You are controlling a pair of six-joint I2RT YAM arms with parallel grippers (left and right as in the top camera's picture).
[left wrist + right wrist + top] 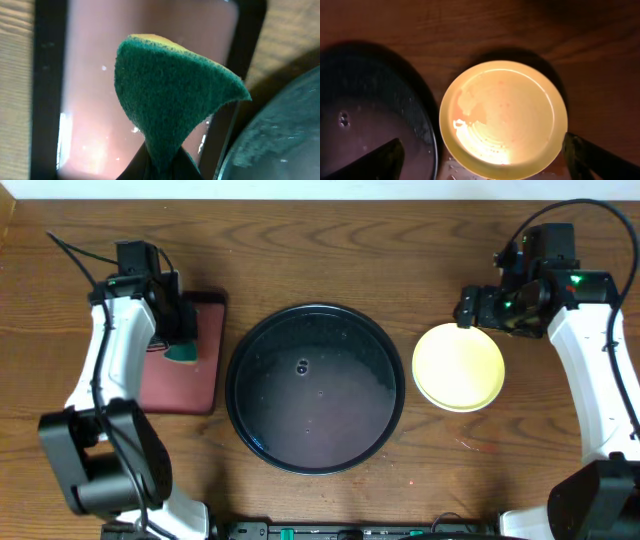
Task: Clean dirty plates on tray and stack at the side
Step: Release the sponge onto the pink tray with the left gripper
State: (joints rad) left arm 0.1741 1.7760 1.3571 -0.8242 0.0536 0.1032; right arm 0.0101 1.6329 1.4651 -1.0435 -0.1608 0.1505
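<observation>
The black tray (pixel 240 395) sits mid-table with only a wet film and a small drop on it; it also shows in the right wrist view (pixel 422 117). The yellow plate (pixel 458 367) lies on the wood right of the tray, wet and faintly smeared (pixel 520 110). No mint green plates show on their own; whether any lie under the yellow one I cannot tell. My right gripper (pixel 478 315) is open and empty, fingers spread wide above the plate's far edge (pixel 485 167). My left gripper (pixel 180 340) is shut on a green and yellow sponge (pixel 175 95) over the reddish-brown tray.
The small reddish-brown rectangular tray (pixel 195 380) lies left of the black tray, its wet floor also in the left wrist view (pixel 90 100). Water drops lie on the wood in front of the yellow plate (pixel 480 445).
</observation>
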